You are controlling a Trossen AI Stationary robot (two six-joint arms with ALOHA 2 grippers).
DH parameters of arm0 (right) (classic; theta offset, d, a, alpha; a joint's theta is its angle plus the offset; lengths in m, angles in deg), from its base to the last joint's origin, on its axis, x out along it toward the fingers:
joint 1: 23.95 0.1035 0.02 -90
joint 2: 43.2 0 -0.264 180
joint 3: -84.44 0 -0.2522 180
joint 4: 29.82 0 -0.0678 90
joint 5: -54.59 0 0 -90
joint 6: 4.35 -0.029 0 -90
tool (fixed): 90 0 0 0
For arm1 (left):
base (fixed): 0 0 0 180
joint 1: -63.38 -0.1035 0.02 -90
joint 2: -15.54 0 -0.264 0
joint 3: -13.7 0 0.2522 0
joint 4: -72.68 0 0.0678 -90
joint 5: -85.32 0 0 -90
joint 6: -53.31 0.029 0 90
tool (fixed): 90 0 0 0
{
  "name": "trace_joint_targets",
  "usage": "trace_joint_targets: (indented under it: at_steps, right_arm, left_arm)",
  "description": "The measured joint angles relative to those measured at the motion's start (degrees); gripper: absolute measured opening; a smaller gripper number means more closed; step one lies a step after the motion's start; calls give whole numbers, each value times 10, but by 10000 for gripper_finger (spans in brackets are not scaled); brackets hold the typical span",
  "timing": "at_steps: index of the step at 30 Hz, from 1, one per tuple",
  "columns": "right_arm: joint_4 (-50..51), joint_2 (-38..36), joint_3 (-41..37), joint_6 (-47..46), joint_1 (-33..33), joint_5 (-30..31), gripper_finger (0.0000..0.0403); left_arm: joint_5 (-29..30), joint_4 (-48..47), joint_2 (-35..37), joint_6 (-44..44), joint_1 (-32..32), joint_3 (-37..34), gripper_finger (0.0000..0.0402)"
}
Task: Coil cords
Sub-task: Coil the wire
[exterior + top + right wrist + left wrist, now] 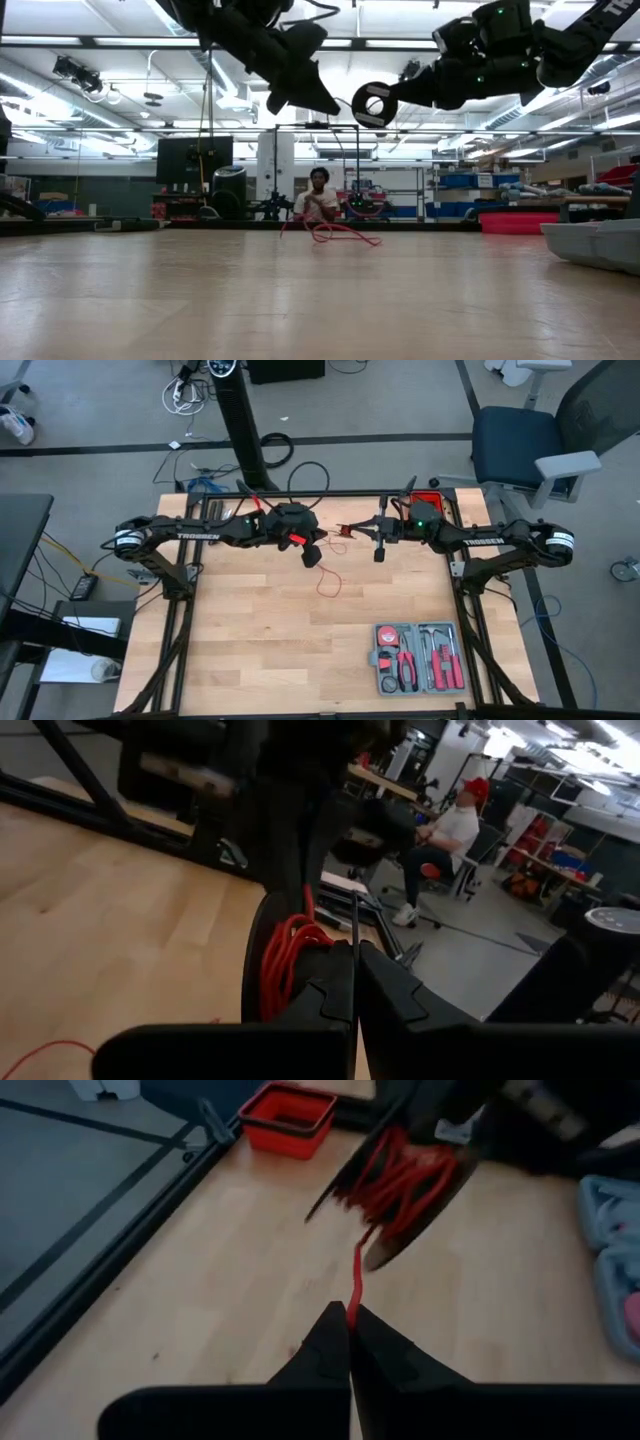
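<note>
The cords show as one thin red cord. Part of it is a small coil [400, 1175] wound on a small black spool held in the fingertips of my right gripper [355, 960], which is held level above the far middle of the table [346, 531] and is shut. My left gripper [350, 1325] hangs just to the left of it [313, 553], tilted down and shut on a strand of the cord. The loose end of the cord [326, 582] lies in slack loops [335, 232] on the wood below both grippers. My left gripper pinches a single strand of the red cord [352, 1300] between its fingertips, a short way from the coil. The strand runs nearly straight from the tips to the coil, clear of the table. My right gripper carries the coil as several loops [288, 965] on the black spool in its fingertips, lifted clear of the table. Whether a strand is also caught between the fingers, I cannot tell.
A grey tool case [418, 658] lies open near the table's front right. A red box [428, 500] stands at the far edge behind my right arm. A person [318, 200] sits beyond the far edge. Bare wood spreads at the front left.
</note>
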Motion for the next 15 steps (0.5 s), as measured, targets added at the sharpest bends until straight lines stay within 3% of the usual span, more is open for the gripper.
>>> trace_joint_targets:
  at_steps: [15]
  right_arm:
    - [4,0,0,-1,-1,-3,2]
  left_arm:
    - [-7,3,0,-9,0,42,3]
